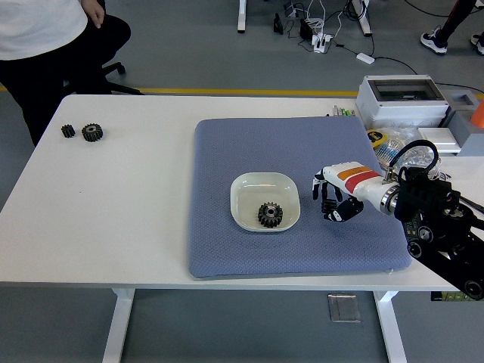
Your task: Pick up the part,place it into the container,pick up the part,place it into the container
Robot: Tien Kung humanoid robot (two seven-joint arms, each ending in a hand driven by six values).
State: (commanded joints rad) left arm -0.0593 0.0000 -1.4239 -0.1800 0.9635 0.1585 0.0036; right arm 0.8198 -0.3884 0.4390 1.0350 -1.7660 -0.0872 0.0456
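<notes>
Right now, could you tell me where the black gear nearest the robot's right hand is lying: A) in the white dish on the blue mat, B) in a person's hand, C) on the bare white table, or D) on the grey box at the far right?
A: the black gear lies inside the white dish, which sits on the blue mat just left of the right hand.

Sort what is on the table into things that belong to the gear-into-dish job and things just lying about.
Job:
- white dish on blue mat
- gear in the dish
- two gears at the table's far left
- right hand, beside the dish

Lying about:
- grey box
- clutter beside it
</notes>
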